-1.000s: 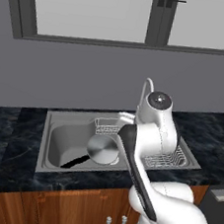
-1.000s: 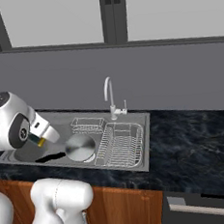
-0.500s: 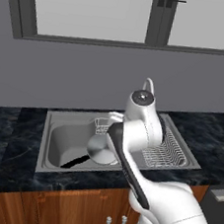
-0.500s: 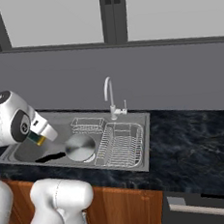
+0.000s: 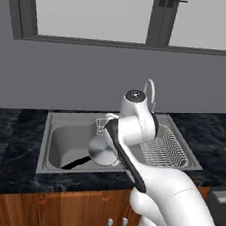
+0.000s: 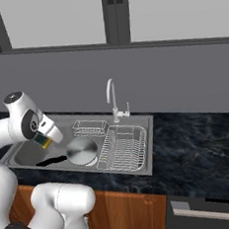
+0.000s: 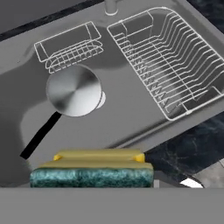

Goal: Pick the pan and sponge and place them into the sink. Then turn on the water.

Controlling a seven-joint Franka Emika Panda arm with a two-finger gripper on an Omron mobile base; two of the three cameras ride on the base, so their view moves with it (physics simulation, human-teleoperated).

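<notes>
Sponge (image 7: 92, 169) sits pinched in the half-open gripper (image 6: 43, 140), hanging over the sink (image 7: 131, 114) near its front rim. Pan (image 7: 74, 94) already lies inside, handle toward 7 o'clock. Best release lands on bare basin floor, beside the pan.

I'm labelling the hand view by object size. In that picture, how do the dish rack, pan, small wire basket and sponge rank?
1. dish rack
2. pan
3. small wire basket
sponge: unranked, since nearness to the camera enlarges it.

The pan (image 5: 102, 151) lay inside the sink (image 5: 61, 144), its black handle pointing left; the dish rack (image 5: 166, 150) sat at right.
</notes>
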